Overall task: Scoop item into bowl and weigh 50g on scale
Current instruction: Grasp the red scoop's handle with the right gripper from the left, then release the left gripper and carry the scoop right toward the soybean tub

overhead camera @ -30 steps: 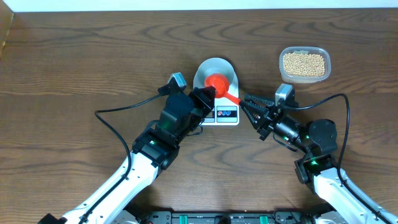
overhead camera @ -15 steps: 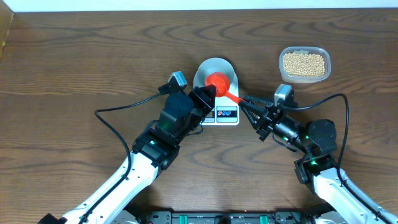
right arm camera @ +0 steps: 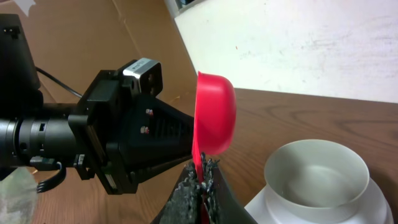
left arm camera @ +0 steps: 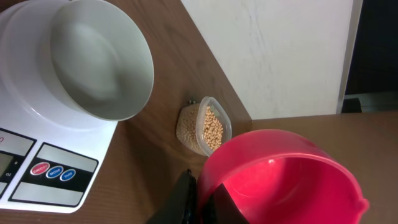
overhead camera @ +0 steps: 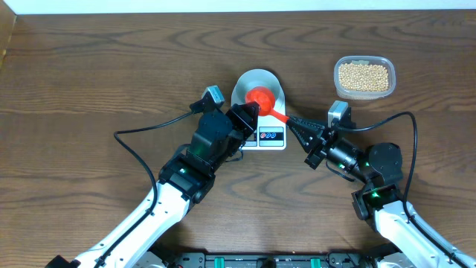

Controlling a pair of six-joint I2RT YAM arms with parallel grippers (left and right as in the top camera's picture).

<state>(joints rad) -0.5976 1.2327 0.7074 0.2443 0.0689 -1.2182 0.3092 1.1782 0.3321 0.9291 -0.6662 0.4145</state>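
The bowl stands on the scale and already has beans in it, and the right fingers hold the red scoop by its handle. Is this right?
Not quite. The left wrist view shows the bowl on the scale empty; the beans lie in the clear tub. The rest holds: the right fingers hold the red scoop by its handle.

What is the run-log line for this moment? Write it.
left end effector: shut on scoop rim | right end effector: shut on scoop handle | scoop: empty | bowl: empty, on scale | beans: in tub
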